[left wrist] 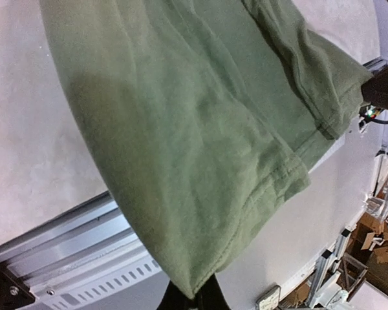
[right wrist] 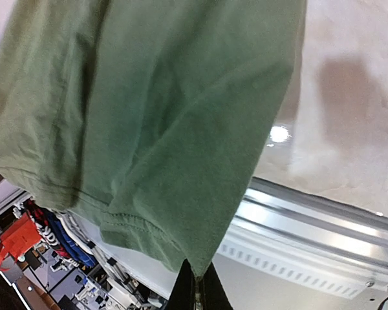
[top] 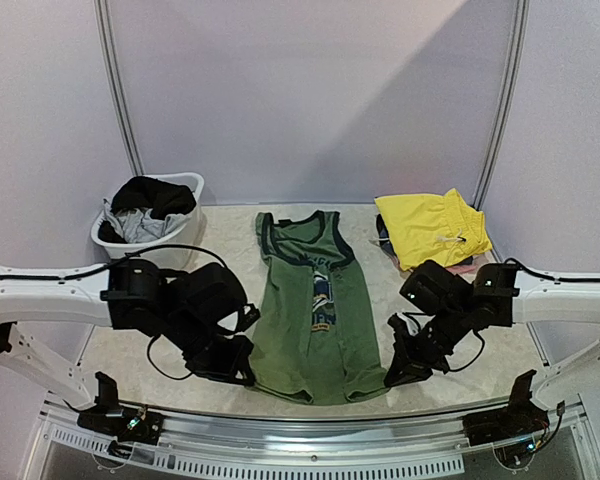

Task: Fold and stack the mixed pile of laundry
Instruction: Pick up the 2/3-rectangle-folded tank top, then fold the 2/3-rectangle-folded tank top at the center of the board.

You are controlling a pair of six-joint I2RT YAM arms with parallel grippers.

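Pale lilac walls close in a beige, marbled table (top: 130,350). At its far left a white tub (top: 110,243) holds grey and black clothes (top: 152,200), a part of the pile not yet dealt with. Next across, the left gripper (top: 248,375) is raised at the near edge, shut tight on the near left hem corner of the green top (top: 315,330). That top runs down the middle of the table, its near hem lifted, neck away from the arms, with navy binding at neck and armholes and a print on the chest. The right gripper (top: 388,378) mirrors the left, clamped on the near right hem corner. Far right, a yellow garment (top: 430,228) lies folded on something I can't make out.

The top looks thin, light and floppy. I'd judge it will sag between the two pinches and drag on the table. The hem corners are the sensible places to hold, both lifted evenly so the hem travels toward the neck without bunching. A corner pinch is only a small bite, so a tug could pull it free.

From above, the fingertips show at the hem corners. The wrist cameras show cloth nipped between closed fingers (right wrist: 210,292), the hem stitching, and the metal rail (left wrist: 71,252) at the table's edge. Neither wrist view shows the tub, the yellow piece or the chest print.
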